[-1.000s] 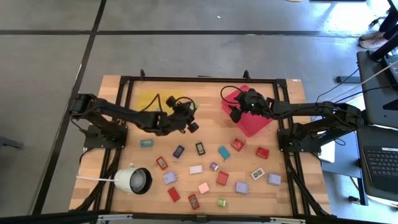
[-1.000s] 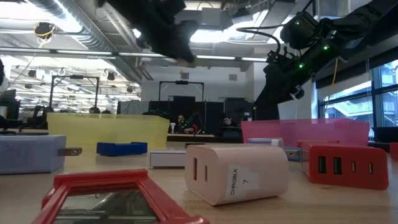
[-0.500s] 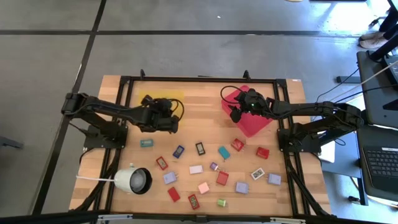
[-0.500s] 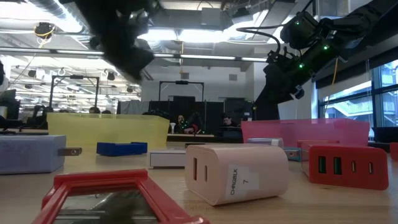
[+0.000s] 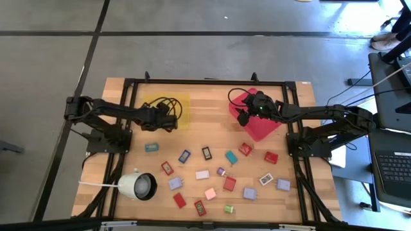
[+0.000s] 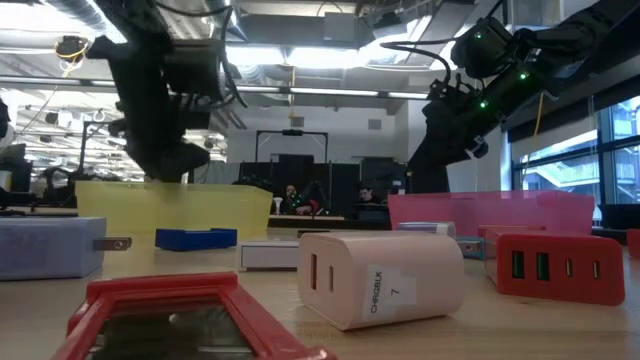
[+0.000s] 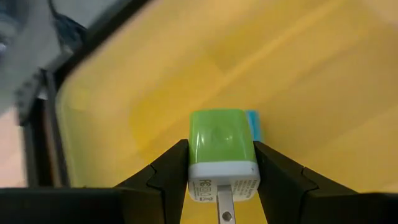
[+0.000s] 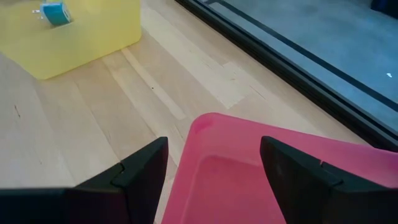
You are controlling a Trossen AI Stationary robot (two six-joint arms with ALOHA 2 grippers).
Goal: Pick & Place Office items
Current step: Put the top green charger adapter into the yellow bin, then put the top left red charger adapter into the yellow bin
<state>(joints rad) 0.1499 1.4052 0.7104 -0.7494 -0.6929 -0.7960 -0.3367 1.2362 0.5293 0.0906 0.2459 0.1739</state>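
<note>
My left gripper (image 5: 168,119) hangs over the yellow tray (image 5: 151,104) at the far left, shut on a green office item (image 7: 220,147) that has a white end and a metal prong. A small blue item (image 7: 252,124) lies in that tray below it. My right gripper (image 8: 214,163) stands open, with nothing between its fingers, over the near rim of the red tray (image 8: 249,180) at the far right. Several more office items (image 5: 202,174) lie flat on the wooden table nearer the front. My left gripper pinches the green item between its two fingers, which press on its two opposite sides (image 7: 191,163) near the white end. The fingers slant down from above. The item is lifted clear above the yellow tray's floor, its pronged white end toward the wrist.
A white round lamp-like object (image 5: 137,185) lies at the near left. A black frame (image 5: 212,81) runs around the table top. In the low view a white charger (image 6: 380,276) and a red one (image 6: 560,266) lie close to the camera.
My left gripper has gone toward the table's left edge and down, from beside the yellow tray to over it. It has tipped from nearly level to slanting down, still shut on the green item.
</note>
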